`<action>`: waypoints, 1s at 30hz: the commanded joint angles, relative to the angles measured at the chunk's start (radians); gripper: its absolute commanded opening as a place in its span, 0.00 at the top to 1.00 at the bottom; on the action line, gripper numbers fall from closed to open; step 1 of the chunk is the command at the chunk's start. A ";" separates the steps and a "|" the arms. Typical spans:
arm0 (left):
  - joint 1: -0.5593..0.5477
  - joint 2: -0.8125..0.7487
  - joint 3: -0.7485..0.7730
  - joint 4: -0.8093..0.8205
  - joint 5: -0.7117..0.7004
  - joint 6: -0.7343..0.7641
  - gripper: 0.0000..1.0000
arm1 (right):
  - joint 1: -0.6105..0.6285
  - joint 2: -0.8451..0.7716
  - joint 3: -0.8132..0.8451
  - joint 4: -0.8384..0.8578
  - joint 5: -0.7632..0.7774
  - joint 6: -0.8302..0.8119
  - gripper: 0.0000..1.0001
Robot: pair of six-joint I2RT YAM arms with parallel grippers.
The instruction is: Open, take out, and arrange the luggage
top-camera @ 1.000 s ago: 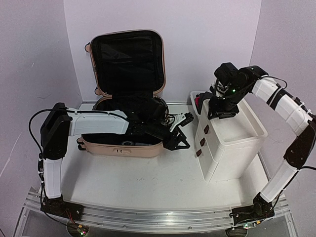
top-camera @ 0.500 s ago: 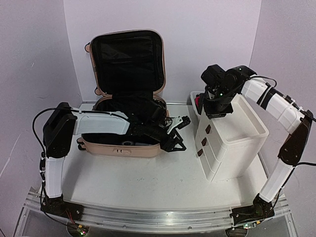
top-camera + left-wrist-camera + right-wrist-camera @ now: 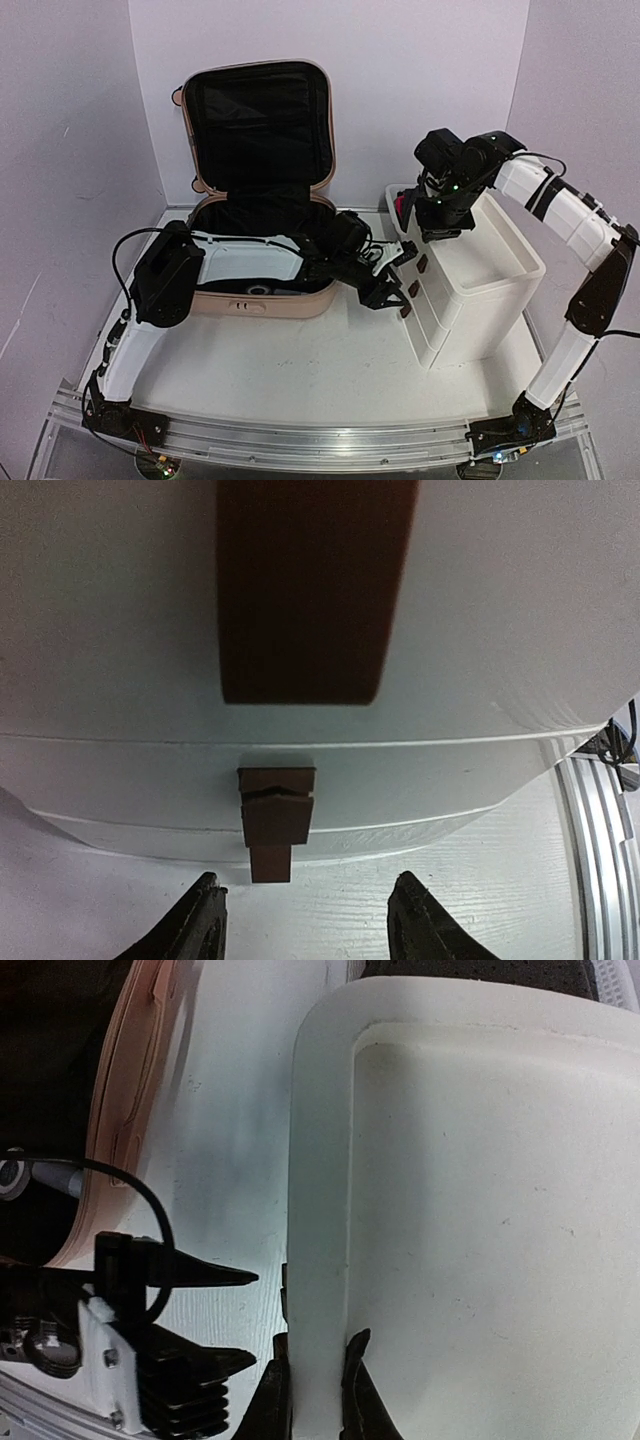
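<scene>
The pale pink luggage (image 3: 250, 300) lies open on the table, its lid upright at the back showing black lining. Its pink edge shows in the right wrist view (image 3: 140, 1090). My left gripper (image 3: 395, 283) is past the luggage's right end, open and empty, facing the white drawer cabinet's (image 3: 480, 290) front. In the left wrist view the left gripper (image 3: 310, 925) is just short of a brown drawer handle (image 3: 275, 815). My right gripper (image 3: 438, 232) is shut on the cabinet's top front rim (image 3: 318, 1210), one finger on each side; it also shows in the right wrist view (image 3: 315, 1385).
A white mesh basket (image 3: 398, 200) with something red inside stands behind the cabinet. The cabinet has three brown-handled drawers (image 3: 408, 287). The left arm's cable (image 3: 110, 1175) loops beside the luggage. Purple walls close in the back and sides.
My left gripper has moved right from the luggage's front edge to the cabinet's drawer fronts. My right gripper has closed on the cabinet's top front rim.
</scene>
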 commanded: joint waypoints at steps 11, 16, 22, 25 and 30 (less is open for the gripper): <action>-0.053 0.086 0.143 0.100 -0.138 -0.040 0.48 | -0.001 -0.044 0.011 -0.091 -0.068 0.016 1.00; -0.054 0.083 0.139 0.124 -0.187 -0.072 0.54 | -0.001 -0.032 0.017 -0.087 -0.059 0.045 1.00; -0.054 0.090 0.137 0.173 -0.197 -0.121 0.71 | -0.001 -0.025 0.035 -0.079 -0.046 0.047 1.00; -0.055 0.081 0.118 0.187 -0.193 -0.144 0.79 | 0.000 -0.024 0.031 -0.078 -0.043 0.054 1.00; -0.054 0.053 0.068 0.210 -0.179 -0.150 0.90 | -0.002 -0.039 0.013 -0.078 -0.036 0.054 1.00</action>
